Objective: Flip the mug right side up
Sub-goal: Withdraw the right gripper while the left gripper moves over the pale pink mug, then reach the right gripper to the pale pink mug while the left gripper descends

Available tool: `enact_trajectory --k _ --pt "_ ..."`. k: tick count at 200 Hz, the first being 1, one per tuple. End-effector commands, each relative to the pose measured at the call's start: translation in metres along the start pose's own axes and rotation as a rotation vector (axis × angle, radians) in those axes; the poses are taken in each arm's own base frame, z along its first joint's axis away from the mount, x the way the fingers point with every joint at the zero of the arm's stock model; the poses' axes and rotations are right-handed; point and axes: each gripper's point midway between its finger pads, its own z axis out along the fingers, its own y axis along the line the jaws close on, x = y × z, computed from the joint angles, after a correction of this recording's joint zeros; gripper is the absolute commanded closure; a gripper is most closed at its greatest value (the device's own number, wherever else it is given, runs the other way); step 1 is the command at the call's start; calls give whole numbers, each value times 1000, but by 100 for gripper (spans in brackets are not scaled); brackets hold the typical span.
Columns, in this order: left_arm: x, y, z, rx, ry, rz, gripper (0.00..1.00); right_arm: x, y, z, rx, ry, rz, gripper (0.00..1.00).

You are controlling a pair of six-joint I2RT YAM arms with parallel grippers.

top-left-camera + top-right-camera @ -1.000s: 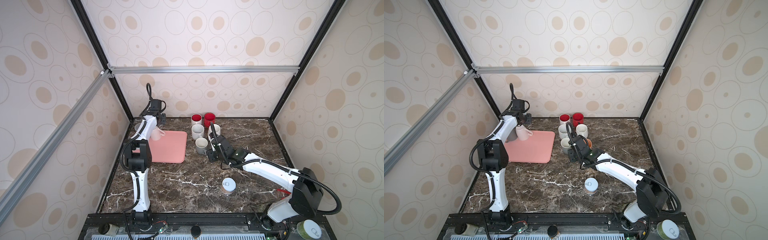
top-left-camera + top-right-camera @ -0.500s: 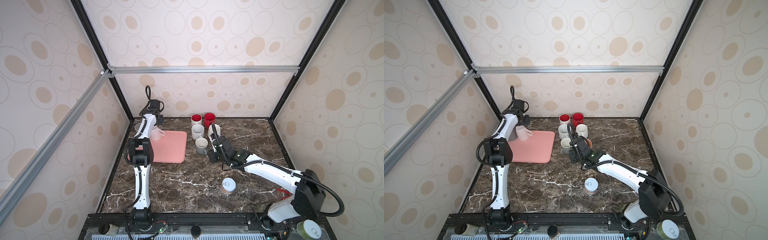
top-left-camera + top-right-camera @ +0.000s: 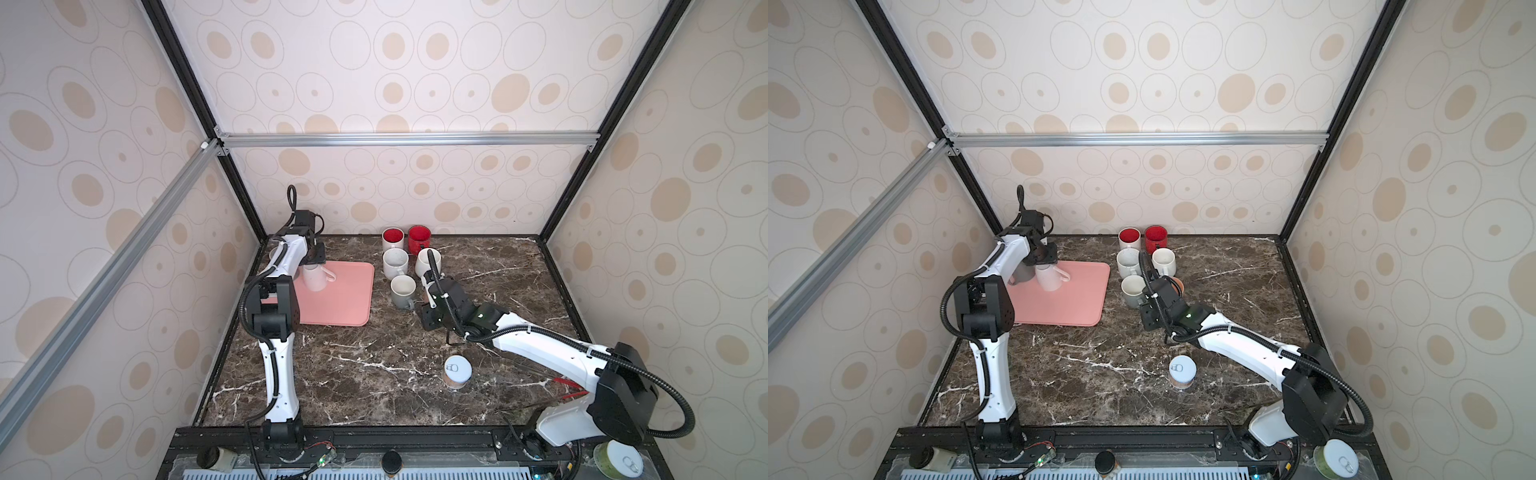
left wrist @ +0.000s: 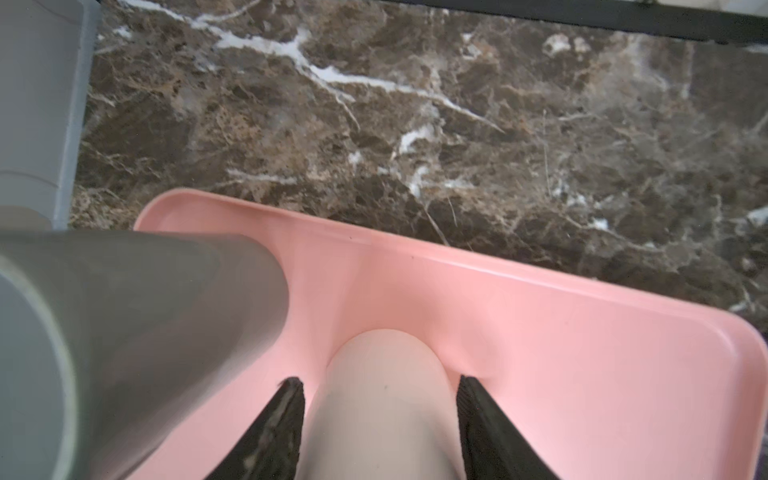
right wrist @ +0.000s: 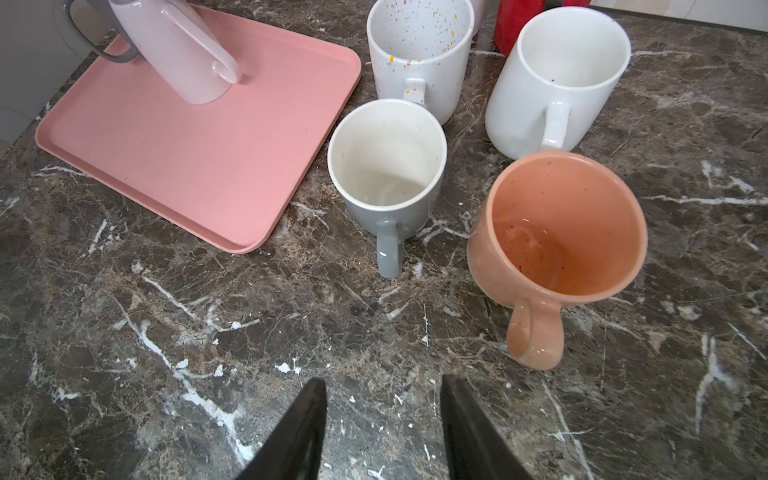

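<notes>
Where your left wrist camera looks down, the left gripper (image 4: 376, 380) has its black tapered fingers (image 4: 282, 415) on either side of the mug (image 4: 382, 399), a pale, glossy, rounded cylinder standing on the pink tray (image 4: 582, 353). The fingers are parted to the mug's width, but you cannot tell whether they press it. A matte grey mug (image 4: 145, 311) stands just beside it. The smooth plastic tray has a raised, rounded rim and lies on the brown, white-veined marble table (image 4: 415, 104). From your right wrist camera, the right gripper (image 5: 382, 382) hangs with fingers apart and empty over bare marble. It is near the looped handle of an upright peach mug (image 5: 561, 232) with a faintly speckled glaze, and a grey-walled, white-lined cup (image 5: 386, 166) stands beside that. In both top views the mug (image 3: 316, 279) sits bottom up at ten o'clock on the table, in the tray's far left corner, handle towards three o'clock. The other upright cups (image 3: 395, 262) are at twelve and a round tin (image 3: 457, 370) is at five.
</notes>
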Motion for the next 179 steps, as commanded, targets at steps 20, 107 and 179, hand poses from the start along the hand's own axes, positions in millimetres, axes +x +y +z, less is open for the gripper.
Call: enact_trajectory --k 20,107,179 --pt "20 -23 -25 113 -23 -22 43 -11 9 -12 -28 -36 13 52" --pt "88 -44 -72 192 -37 32 44 -33 32 -3 -70 -45 -36 52" --pt "89 8 -118 109 -141 -72 40 -45 105 70 -176 21 -148 53"
